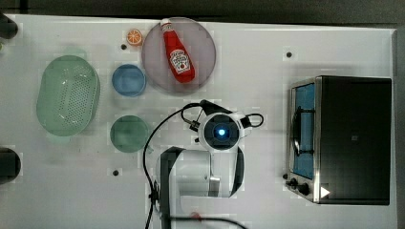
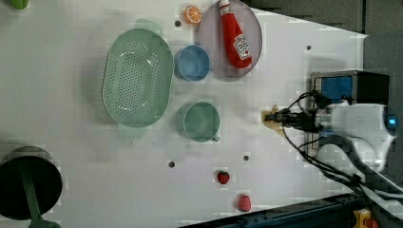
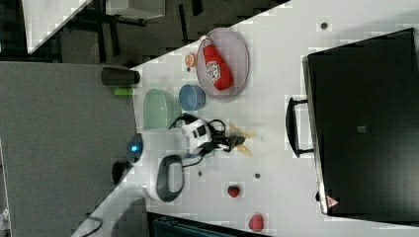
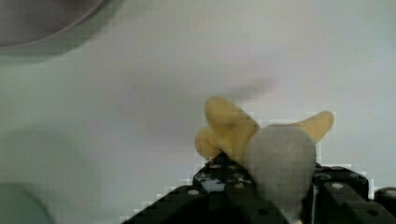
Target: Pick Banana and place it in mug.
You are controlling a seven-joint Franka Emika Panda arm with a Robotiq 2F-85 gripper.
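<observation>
Grasp step in hand: the banana [image 4: 233,130] is pinched betw. the gripper [image 3: 236,142] jaws, low over the table [image 2: 71,180], near the oven [image 1: 353,138]. Mug [image 2: 202,122] sits well apart, beside the colander [image 2: 138,78]. Next: lift to be made, then carry over the mug rim w/ grip kept.

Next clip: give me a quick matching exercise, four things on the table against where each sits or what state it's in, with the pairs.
Things:
1. ketchup bottle
2. banana
3. orange slice
4. mug

Places or states:
A. empty, upright beside the colander
B. lying on the round grey plate
C. gripped in the claw
D. on the bare table next to the plate's rim

Pairs: 1-B, 2-C, 3-D, 4-A
</observation>
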